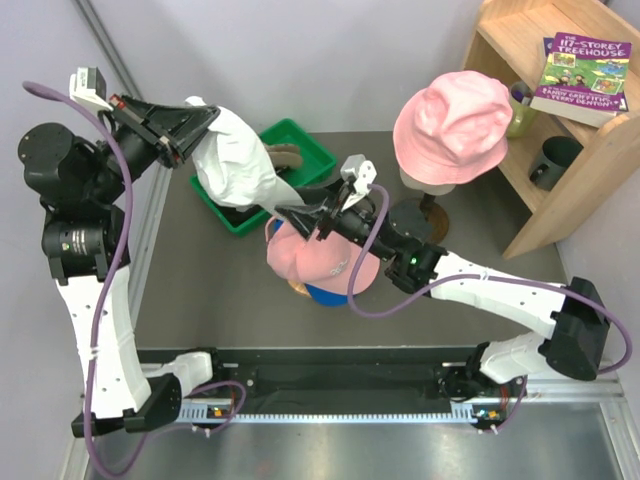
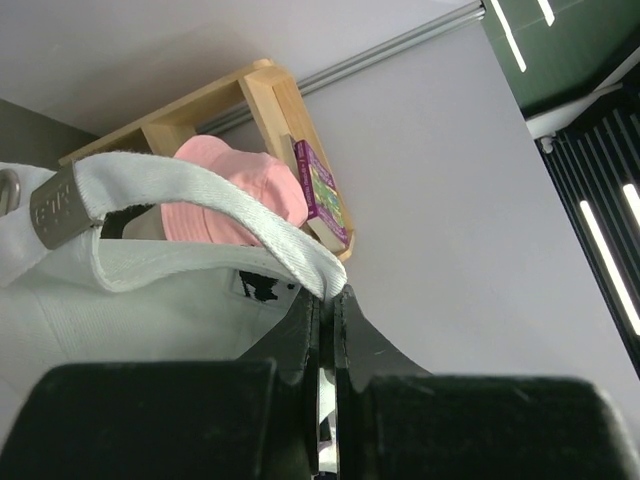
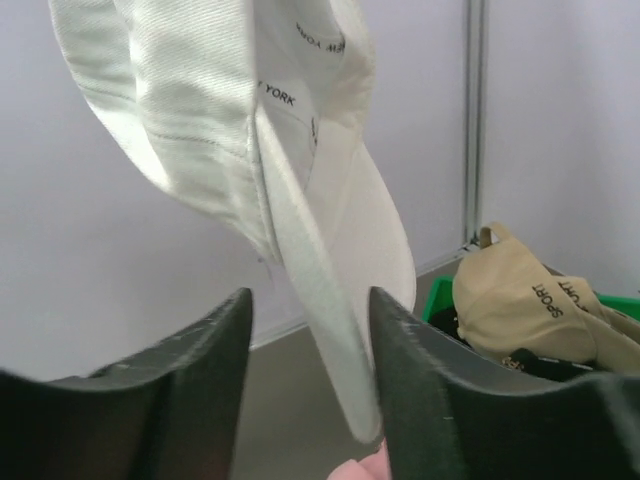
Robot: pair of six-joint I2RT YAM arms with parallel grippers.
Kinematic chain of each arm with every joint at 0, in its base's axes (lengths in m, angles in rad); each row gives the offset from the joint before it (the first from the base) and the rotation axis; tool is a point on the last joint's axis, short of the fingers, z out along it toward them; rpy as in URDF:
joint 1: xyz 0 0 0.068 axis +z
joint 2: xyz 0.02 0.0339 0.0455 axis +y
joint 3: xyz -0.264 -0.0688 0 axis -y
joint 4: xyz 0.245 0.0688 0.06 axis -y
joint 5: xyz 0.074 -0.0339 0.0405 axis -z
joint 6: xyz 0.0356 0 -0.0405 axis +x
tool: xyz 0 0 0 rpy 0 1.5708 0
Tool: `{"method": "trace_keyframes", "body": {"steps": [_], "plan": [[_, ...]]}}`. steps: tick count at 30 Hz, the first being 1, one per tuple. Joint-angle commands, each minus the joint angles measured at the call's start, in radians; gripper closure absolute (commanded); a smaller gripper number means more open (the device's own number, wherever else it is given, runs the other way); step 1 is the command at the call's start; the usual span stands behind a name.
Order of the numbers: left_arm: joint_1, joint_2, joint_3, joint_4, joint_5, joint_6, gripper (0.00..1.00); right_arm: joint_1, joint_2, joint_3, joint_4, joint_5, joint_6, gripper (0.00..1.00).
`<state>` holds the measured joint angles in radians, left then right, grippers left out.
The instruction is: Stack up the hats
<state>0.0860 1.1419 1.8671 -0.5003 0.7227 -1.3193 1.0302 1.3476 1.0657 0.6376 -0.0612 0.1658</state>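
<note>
My left gripper (image 1: 192, 128) is shut on the back strap of a white cap (image 1: 235, 160) and holds it hanging in the air above the green bin (image 1: 310, 140). In the left wrist view the strap (image 2: 250, 225) is pinched between the jaws. My right gripper (image 1: 285, 212) is open, its jaws on either side of the white cap's peak (image 3: 345, 330). Under it a pink cap (image 1: 310, 255) lies on a blue cap (image 1: 325, 296). A tan cap (image 3: 520, 300) lies in the bin. Another pink hat (image 1: 452, 125) sits on a stand.
A wooden shelf (image 1: 560, 150) at the right holds a book (image 1: 580, 75), a green mug and a dark cup. The stand's base (image 1: 425, 215) is close behind my right arm. A grey wall stands at the back.
</note>
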Motion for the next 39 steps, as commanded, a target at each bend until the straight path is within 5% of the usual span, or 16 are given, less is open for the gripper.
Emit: {"method": "trace_keyframes", "body": {"steps": [1,4,9,12,13,17,23,33,39], "plan": [[-0.002,-0.039,-0.049,0.109,0.012,-0.031,1.0,-0.032,0.013,0.077,0.071,-0.123,0.109,0.8],[-0.003,-0.044,-0.074,0.108,0.0,-0.012,1.0,-0.035,-0.011,0.062,0.063,-0.132,0.177,1.0],[-0.002,-0.036,-0.098,0.085,-0.017,0.06,0.95,-0.045,-0.077,0.047,-0.061,-0.169,0.339,1.0],[-0.003,-0.013,-0.038,-0.022,-0.078,0.179,0.49,-0.051,-0.129,-0.004,-0.082,-0.218,0.487,1.0],[-0.002,0.01,-0.005,-0.067,-0.103,0.222,0.24,-0.051,-0.148,-0.021,-0.082,-0.221,0.562,1.0],[-0.002,0.076,0.165,-0.315,-0.283,0.463,0.01,-0.05,-0.226,-0.078,-0.11,-0.229,0.702,1.0],[-0.002,0.053,0.219,-0.457,-0.604,0.637,0.01,-0.05,-0.278,-0.122,-0.159,-0.23,0.903,1.0],[-0.002,-0.044,0.087,-0.478,-0.626,0.667,0.01,-0.074,-0.263,-0.412,0.134,-0.262,1.184,1.0],[-0.002,-0.053,0.084,-0.501,-0.621,0.681,0.01,-0.209,-0.346,-0.596,0.216,-0.305,1.233,1.0]]}}
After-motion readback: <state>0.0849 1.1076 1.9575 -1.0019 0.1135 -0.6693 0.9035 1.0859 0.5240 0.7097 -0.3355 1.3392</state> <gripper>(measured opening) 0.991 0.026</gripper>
